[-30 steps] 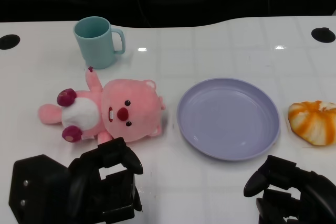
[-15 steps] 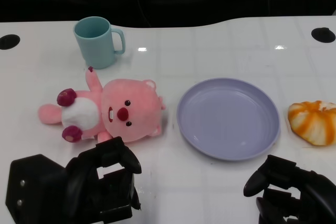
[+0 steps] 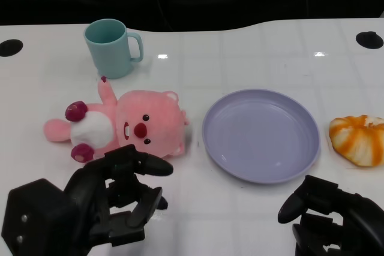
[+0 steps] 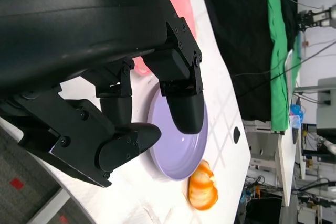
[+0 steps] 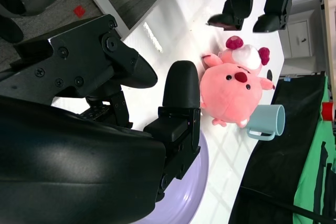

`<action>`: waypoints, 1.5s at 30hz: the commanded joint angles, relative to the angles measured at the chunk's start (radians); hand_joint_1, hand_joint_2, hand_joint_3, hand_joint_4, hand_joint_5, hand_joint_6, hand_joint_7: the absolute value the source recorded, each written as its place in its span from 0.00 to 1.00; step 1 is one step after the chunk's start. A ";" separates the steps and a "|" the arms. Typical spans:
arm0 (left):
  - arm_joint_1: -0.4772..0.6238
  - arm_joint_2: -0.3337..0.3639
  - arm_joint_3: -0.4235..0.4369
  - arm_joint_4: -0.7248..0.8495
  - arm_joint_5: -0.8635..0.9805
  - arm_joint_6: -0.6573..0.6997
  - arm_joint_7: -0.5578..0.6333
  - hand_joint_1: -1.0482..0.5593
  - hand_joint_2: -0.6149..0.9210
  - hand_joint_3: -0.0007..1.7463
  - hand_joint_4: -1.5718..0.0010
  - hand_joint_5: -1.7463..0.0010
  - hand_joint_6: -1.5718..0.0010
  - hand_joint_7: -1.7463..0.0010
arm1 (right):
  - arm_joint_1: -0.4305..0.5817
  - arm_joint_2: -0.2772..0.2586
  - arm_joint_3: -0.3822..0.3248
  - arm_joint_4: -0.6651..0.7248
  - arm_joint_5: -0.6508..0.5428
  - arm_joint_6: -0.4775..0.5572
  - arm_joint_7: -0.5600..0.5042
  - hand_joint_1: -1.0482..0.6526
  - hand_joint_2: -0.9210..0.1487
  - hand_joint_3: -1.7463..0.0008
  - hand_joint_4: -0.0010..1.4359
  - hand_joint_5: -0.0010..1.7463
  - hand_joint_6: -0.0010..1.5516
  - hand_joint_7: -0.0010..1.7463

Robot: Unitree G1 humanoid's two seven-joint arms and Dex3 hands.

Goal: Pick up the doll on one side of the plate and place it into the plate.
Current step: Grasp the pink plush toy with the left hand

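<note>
A pink plush doll (image 3: 123,127) with a white belly lies on its back on the white table, left of the lavender plate (image 3: 261,134). The doll (image 5: 234,87) and part of the plate (image 5: 178,203) also show in the right wrist view. My left hand (image 3: 111,199) hovers just in front of the doll with its fingers spread apart, holding nothing. The left wrist view shows those fingers (image 4: 181,95) apart with the plate (image 4: 176,153) beyond them. My right hand (image 3: 330,217) sits near the table's front edge, below the plate, fingers apart and empty.
A teal mug (image 3: 112,48) stands behind the doll. An orange-and-white striped bun-like object (image 3: 358,139) lies right of the plate. Two black holes (image 3: 10,47) mark the table's far corners. Dark cloth runs behind the table.
My left hand's fingers have spread apart and reached a little toward the doll. The doll, plate and right hand have not moved.
</note>
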 commanded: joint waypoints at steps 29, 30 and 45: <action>-0.241 0.339 0.003 0.009 0.426 -0.118 -0.082 0.30 1.00 0.03 0.94 0.55 0.77 0.97 | 0.002 -0.011 -0.016 -0.008 0.003 0.008 -0.005 0.56 0.23 0.40 0.46 1.00 0.32 0.81; -0.250 0.348 0.002 0.014 0.450 -0.125 -0.080 0.31 0.99 0.02 0.95 0.56 0.77 0.97 | 0.002 -0.012 -0.015 -0.007 0.002 0.006 -0.004 0.56 0.23 0.40 0.46 1.00 0.32 0.81; -0.405 0.505 -0.106 0.040 0.862 -0.041 -0.210 0.22 1.00 0.02 1.00 0.78 0.91 1.00 | 0.006 -0.007 -0.010 -0.016 0.002 0.016 -0.012 0.55 0.23 0.41 0.46 1.00 0.32 0.81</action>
